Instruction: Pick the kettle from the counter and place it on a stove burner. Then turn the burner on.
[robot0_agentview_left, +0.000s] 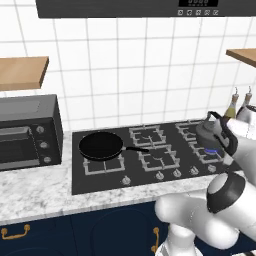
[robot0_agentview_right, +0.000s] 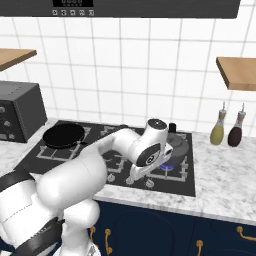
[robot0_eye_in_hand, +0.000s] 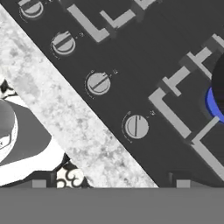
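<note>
My gripper (robot0_eye_in_hand: 109, 183) hung low over the front edge of the cooktop (robot0_eye_in_hand: 144, 52), jaws spread wide, pinching nothing; just the 2 dark fingertips (robot0_eye_in_hand: 38, 183) poked up at the bottom of the hand view, well apart. Right ahead of the tips ran a diagonal row of 4 round silver knobs, the nearest knob (robot0_eye_in_hand: 136, 127) just ahead of my tips, the next knob (robot0_eye_in_hand: 98, 83) further along the row. On my near side of the knobs lay the counter (robot0_eye_in_hand: 65, 118), white marble with grey veining. Past the knobs, a grey wire grate (robot0_eye_in_hand: 175, 111) ran off to the far side, with a blue flame glow (robot0_eye_in_hand: 213, 105) beyond it at the view's edge. The kettle (robot0_agentview_left: 210, 132) sat on the stove burner (robot0_agentview_left: 214, 150) beyond my hand, upright, black arched handle on top, blue flame showing under it; from the right base view the kettle (robot0_agentview_right: 177, 142) was partly hidden behind my wrist, blue glow (robot0_agentview_right: 167, 166) below it. Not touching the kettle. Far along the cooktop, away from my gripper, a flat black frying pan (robot0_agentview_left: 101, 145) rested on another burner, handle pointing toward the middle grates. Beyond that a dark toaster oven (robot0_agentview_left: 27, 131) stood on the counter. On the other side of the kettle, 2 slim bottles (robot0_agentview_right: 218, 131) stood by the tiled wall.
</note>
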